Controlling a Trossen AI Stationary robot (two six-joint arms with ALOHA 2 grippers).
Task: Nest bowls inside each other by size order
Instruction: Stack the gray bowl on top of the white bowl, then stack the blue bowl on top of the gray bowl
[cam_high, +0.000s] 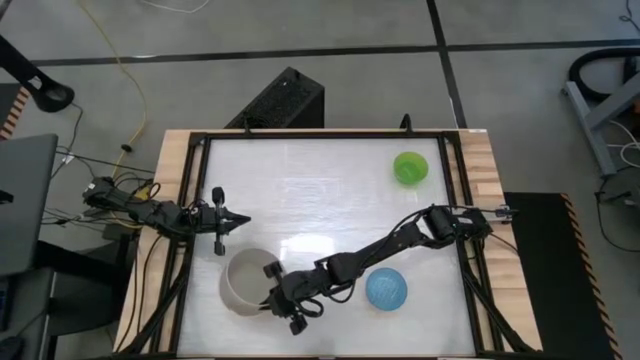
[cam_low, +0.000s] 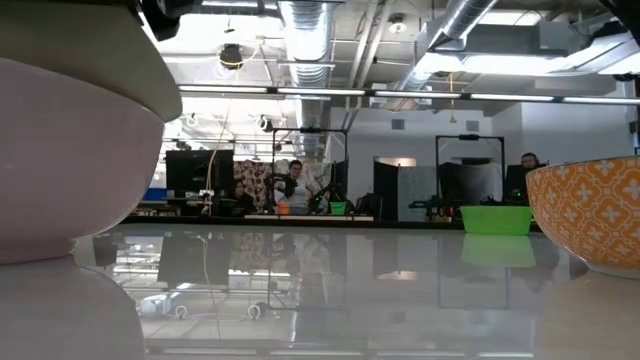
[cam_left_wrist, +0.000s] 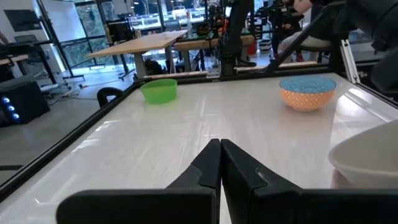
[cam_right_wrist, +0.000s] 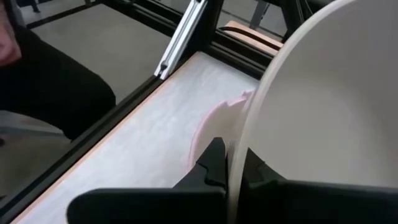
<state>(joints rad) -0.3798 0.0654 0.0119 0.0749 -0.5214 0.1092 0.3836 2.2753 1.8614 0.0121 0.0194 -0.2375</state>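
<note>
A pale cream-white bowl (cam_high: 248, 282) stands near the table's front left. In the low view its cream rim (cam_low: 90, 60) sits above a pinkish-pale bowl body (cam_low: 60, 170); whether that is a second bowl under it, I cannot tell. My right gripper (cam_high: 276, 296) is shut on the cream rim. The light blue bowl (cam_high: 386, 288), orange-patterned outside (cam_low: 590, 215), rests on its base at the front right. The green bowl (cam_high: 410, 167) rests at the far right. My left gripper (cam_high: 243, 218) is shut and empty, left of the table's middle. My right gripper pinches the cream bowl's rim (cam_right_wrist: 239, 149) on its near right side, one finger inside (cam_right_wrist: 256, 171) the bowl and one outside (cam_right_wrist: 212, 162). The fingers come from the table's right, slanting down. Whether the bowl is lifted, I cannot tell.
The white table top (cam_high: 320, 180) has a black frame around it and wooden strips at both sides. A pinkish edge (cam_right_wrist: 214, 124) shows just beyond the held rim. People sit at desks in the room behind.
</note>
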